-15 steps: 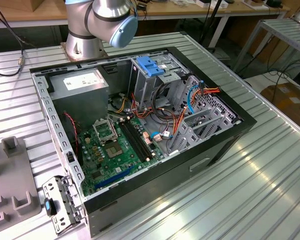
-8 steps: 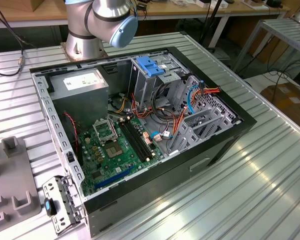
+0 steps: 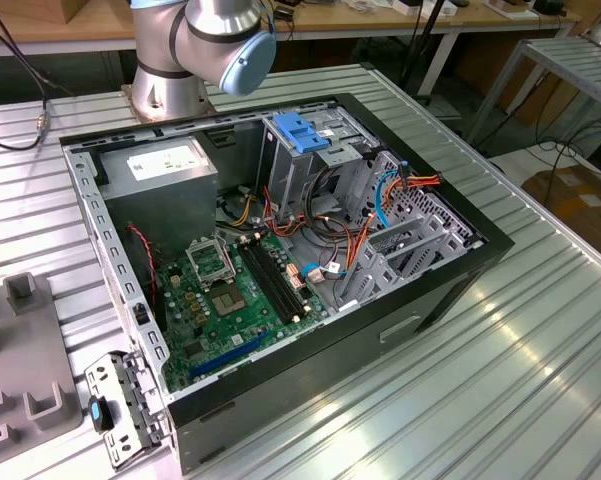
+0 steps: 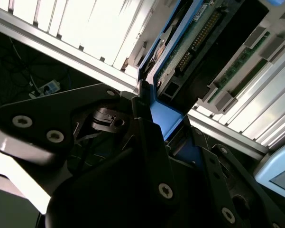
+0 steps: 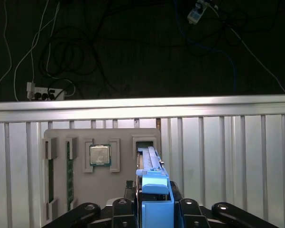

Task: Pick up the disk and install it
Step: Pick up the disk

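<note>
Gripper (image 5: 155,200) is clamped on the disk (image 5: 150,162) by its blue end tab. The long axis runs straight out ahead of it, edge-on, with the far end over the grey tray (image 5: 118,185) slot.

Nothing legible from where I stand: the white label (image 3: 162,163) on the power supply (image 3: 175,205) inside the computer case (image 3: 310,380) carries print too small to read.
</note>
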`<state>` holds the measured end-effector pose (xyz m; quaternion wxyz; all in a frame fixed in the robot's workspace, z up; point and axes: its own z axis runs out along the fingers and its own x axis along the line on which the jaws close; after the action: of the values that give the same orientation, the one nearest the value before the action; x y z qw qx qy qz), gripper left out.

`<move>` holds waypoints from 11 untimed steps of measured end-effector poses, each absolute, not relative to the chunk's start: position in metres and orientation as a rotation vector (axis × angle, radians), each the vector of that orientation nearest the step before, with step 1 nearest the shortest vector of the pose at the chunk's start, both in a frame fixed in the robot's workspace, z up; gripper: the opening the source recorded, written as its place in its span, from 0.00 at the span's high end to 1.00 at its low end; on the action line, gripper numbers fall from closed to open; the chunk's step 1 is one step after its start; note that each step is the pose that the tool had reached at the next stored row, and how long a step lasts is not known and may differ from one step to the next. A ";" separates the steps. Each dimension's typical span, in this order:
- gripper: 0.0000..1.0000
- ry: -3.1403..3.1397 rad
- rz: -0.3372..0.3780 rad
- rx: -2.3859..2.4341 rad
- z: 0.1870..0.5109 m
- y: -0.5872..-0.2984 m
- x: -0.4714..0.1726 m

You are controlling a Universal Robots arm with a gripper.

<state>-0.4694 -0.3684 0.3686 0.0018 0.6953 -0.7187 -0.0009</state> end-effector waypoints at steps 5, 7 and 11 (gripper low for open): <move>0.63 -2.255 -0.003 2.182 0.373 -0.368 -0.469; 0.63 -2.255 -0.003 2.182 0.374 -0.368 -0.469; 0.63 -2.255 -0.003 2.182 0.376 -0.368 -0.469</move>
<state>-0.4694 -0.3684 0.3759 0.0019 0.6953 -0.7187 -0.0009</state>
